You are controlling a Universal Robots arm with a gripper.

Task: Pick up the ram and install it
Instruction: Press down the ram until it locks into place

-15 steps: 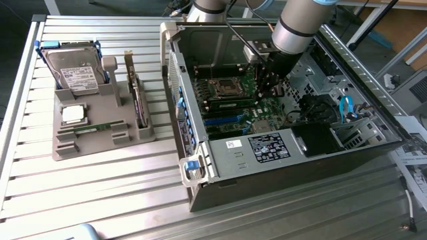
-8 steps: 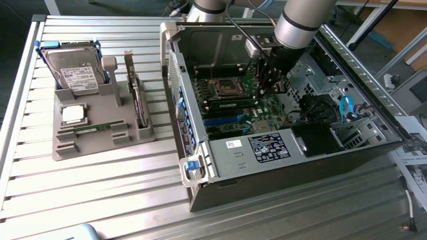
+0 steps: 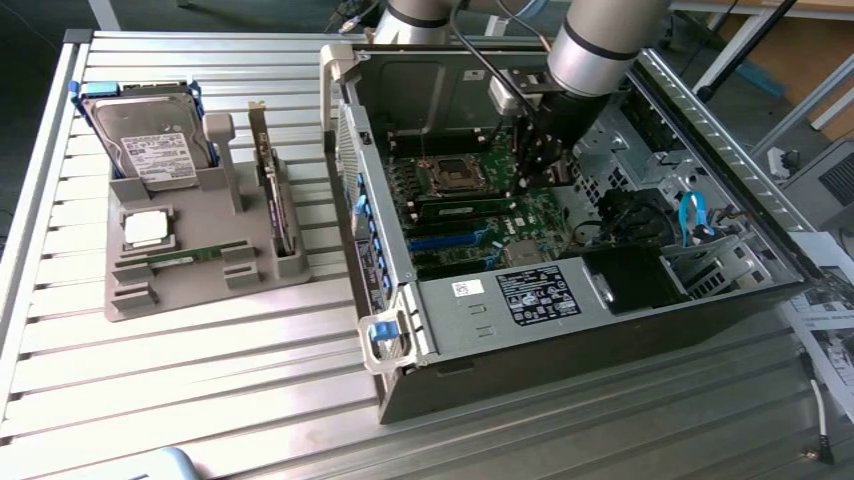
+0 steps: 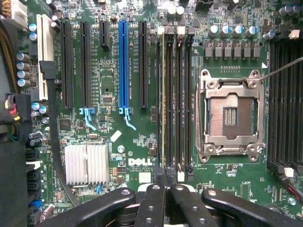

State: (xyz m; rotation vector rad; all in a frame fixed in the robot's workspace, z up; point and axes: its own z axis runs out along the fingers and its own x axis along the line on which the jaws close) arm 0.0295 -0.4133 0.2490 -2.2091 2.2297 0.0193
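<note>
The gripper (image 4: 165,182) is down inside the open computer case (image 3: 400,330), its black fingers (image 4: 154,203) close together. They sit right at the end of a ram stick (image 4: 163,94) that stands in its slot on the green motherboard (image 4: 118,146), beside the empty processor socket (image 4: 230,115). I cannot tell if the fingers pinch the ram or only touch it. Another ram stick (image 3: 180,258) lies in the grey holder (image 3: 200,290) on the table (image 3: 174,390), well apart from the case. A hard drive (image 3: 158,145), a silver chip (image 3: 147,228) and a dark card (image 3: 276,205) sit in that holder too.
</note>
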